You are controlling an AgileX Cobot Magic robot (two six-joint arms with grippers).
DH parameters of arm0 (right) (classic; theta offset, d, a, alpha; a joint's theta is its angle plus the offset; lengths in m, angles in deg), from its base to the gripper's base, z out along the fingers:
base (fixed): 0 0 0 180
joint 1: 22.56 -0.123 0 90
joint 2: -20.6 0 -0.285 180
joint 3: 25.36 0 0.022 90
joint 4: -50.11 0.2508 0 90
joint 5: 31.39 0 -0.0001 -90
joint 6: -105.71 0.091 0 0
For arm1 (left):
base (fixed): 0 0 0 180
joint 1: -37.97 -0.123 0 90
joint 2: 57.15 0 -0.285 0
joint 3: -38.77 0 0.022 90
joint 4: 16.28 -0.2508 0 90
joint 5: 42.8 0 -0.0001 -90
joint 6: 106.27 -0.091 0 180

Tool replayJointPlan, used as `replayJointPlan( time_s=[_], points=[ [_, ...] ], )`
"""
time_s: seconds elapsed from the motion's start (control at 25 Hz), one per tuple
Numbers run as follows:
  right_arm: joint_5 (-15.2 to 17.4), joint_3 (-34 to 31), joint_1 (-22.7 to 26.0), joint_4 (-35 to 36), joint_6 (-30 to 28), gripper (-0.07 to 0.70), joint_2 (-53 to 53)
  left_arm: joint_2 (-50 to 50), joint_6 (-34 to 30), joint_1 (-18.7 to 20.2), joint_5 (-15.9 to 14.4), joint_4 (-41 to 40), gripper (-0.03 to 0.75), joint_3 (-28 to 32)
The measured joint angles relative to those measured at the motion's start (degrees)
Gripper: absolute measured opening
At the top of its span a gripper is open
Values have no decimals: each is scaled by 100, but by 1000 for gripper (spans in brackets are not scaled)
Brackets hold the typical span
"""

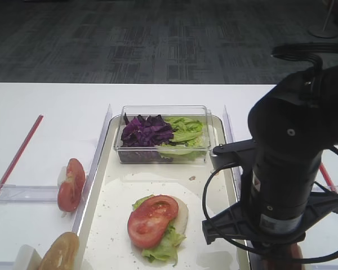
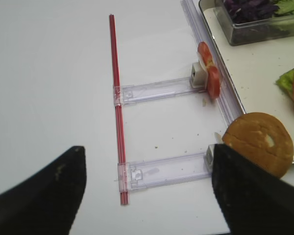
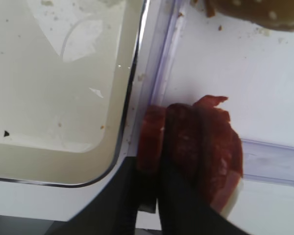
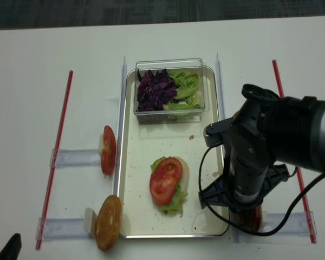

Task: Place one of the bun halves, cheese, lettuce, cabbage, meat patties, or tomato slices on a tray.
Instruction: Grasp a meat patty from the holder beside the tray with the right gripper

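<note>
Black fingers (image 3: 161, 196) of the right gripper (image 3: 159, 161) fill the bottom of the right wrist view, clenched on one slice of a stack of thin, round, dark reddish-brown meat patties (image 3: 201, 147). One finger presses the right face of the leftmost upright slice; the other sits against the stack's left side, toward the tray. The patties stand on edge against a small pale block at the end of a clear plastic rail on the white bench (image 3: 245, 68), just outside the long cream-white tray with its raised silvery rim (image 3: 122, 137).

From the fingers, bare tray floor lies to the left, past the rim and a clear divider strip. In the overhead view the right arm's bulky black wrist hides the patties almost wholly.

On the tray already sit a bright red tomato slice (image 1: 152, 219) on ruffled light green lettuce (image 1: 166, 244) and a pale base.

The left gripper (image 2: 147, 196) hangs well apart over the bench's left side, its dark fingers spread wide and empty.

Judged from this, the right arm is the nearer one.
</note>
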Motion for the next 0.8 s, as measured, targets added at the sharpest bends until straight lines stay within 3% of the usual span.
replayJointPlan(
  time_s=[0.8],
  points=[
    [24, 10, 0, 0, -2, 137, 0, 0, 0, 0, 0, 0, 492, 0]
  ],
)
